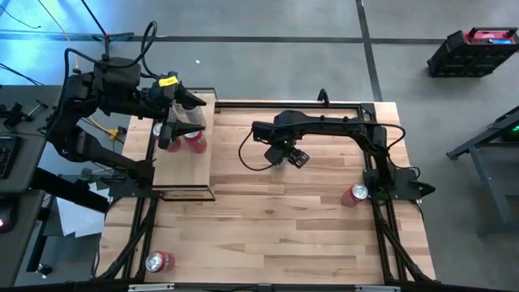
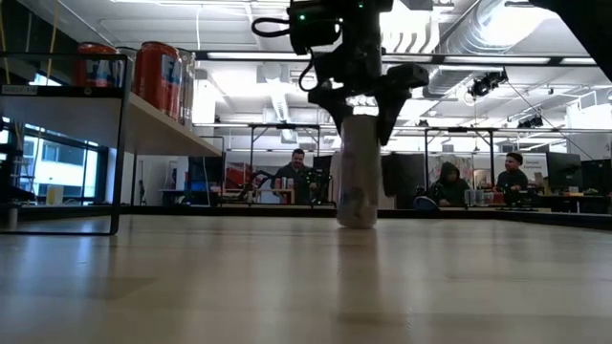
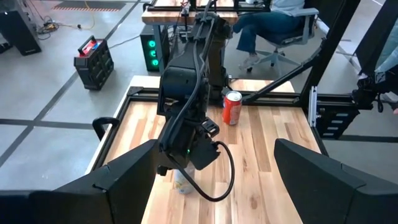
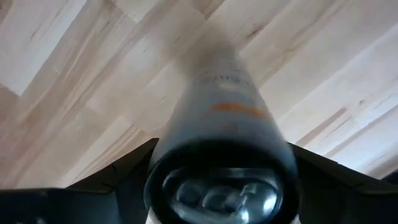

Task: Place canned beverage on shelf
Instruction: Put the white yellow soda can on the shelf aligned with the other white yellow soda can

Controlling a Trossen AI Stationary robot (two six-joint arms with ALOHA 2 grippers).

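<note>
- From above, the left gripper (image 1: 180, 128) is hovering over the narrow pale-wood shelf with a thin black frame (image 1: 182, 174) at the left side of the plank-striped wooden tabletop (image 1: 284, 227), well above the red cans (image 1: 195, 143) standing on the board
- The right gripper (image 1: 285, 156) is hanging over the table's middle, well apart from the shelf; one loose red can (image 1: 354, 195) is sitting by the right arm's base, another (image 1: 158, 261) near the front left corner
- At table height, the right gripper is straddling the top of a tall pale drink can (image 2: 357, 177) standing upright on the wood; I cannot tell whether that claw is gripping it or clear of it
- From the left wrist, the left claw is gaping wide, with nothing between its dark fingers (image 3: 124, 180)
- From the right wrist, the pale can is filling the middle, its base resting on the planks
</note>
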